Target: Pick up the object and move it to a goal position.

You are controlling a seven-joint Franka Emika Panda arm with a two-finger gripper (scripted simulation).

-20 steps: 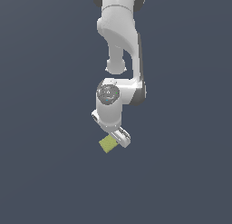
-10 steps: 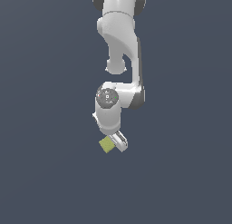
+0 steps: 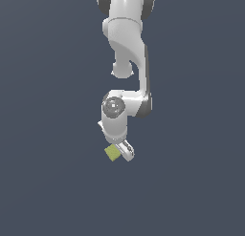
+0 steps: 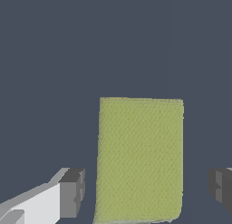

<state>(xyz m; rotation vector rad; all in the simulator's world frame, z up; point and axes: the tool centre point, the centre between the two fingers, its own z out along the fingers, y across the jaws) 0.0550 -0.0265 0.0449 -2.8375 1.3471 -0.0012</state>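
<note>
Arm (image 3: 125, 53) reaching down from the exterior view's top edge, with pincer (image 3: 119, 150) at its lower end over the tabletop (image 3: 48, 182). Block (image 3: 113, 153) at the pincer's tip, on its side toward the exterior view's left. In the wrist view, block (image 4: 139, 159) between the 2 fingertips (image 4: 72, 192), gap on each side, touching neither.

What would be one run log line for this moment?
phase: before grasp | hand: open, one finger each side of block, not touching | block: olive green, flat on the surface, not lifted | goal: not visible
</note>
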